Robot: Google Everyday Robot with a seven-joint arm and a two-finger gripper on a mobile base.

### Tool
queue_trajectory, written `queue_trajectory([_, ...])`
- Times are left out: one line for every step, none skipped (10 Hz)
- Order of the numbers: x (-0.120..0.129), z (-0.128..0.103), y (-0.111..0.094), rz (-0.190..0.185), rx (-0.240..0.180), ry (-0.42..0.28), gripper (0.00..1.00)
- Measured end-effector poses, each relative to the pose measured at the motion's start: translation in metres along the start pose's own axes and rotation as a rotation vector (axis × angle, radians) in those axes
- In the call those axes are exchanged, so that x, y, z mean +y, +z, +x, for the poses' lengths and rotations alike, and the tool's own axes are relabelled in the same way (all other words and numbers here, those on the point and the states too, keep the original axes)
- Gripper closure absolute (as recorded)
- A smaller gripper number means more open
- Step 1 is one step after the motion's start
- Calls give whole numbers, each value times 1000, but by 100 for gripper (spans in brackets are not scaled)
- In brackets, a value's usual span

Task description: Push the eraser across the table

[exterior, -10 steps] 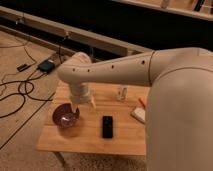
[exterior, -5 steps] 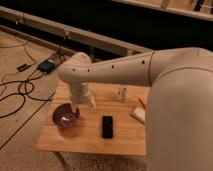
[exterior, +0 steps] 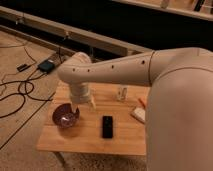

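On the table (exterior: 125, 142), front middle: the eraser (exterior: 107, 126) is lying flat on the wooden planks, with its long side pointing away from the front edge.
Eraser contact: nothing is touching it; it is lying apart from all other things.
Gripper (exterior: 84, 107): it is hanging over the left part of the table, behind and to the left of the eraser and near it, pointing down.
Gripper state: its two pale fingers (exterior: 93, 104) are standing apart and are holding nothing.
Purple bowl (exterior: 65, 116): it is sitting left of the eraser, just beside the gripper.
Pale cream block (exterior: 139, 114): it is lying right of the eraser, partly behind the arm.
Arm (exterior: 120, 72): the thick white arm is reaching across from the right and is covering the right end of the table.
Small pale object (exterior: 121, 93): it is standing upright near the far edge; I cannot tell what it is.
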Motion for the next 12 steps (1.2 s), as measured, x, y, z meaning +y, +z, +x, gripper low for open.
queue_trajectory([0, 0, 0, 0, 0, 0, 35])
queue_trajectory([0, 0, 0, 0, 0, 0, 35])
queue_trajectory([0, 0, 0, 0, 0, 0, 35])
queue_trajectory([0, 0, 0, 0, 0, 0, 35])
queue_trajectory([0, 0, 0, 0, 0, 0, 35])
queue_trajectory([0, 0, 0, 0, 0, 0, 35])
queue_trajectory([0, 0, 0, 0, 0, 0, 35])
queue_trajectory([0, 0, 0, 0, 0, 0, 35])
queue_trajectory([0, 0, 0, 0, 0, 0, 35])
queue_trajectory([0, 0, 0, 0, 0, 0, 35])
queue_trajectory([0, 0, 0, -1, 2, 0, 35])
queue_trajectory([-1, 1, 3, -5, 10, -11, 35])
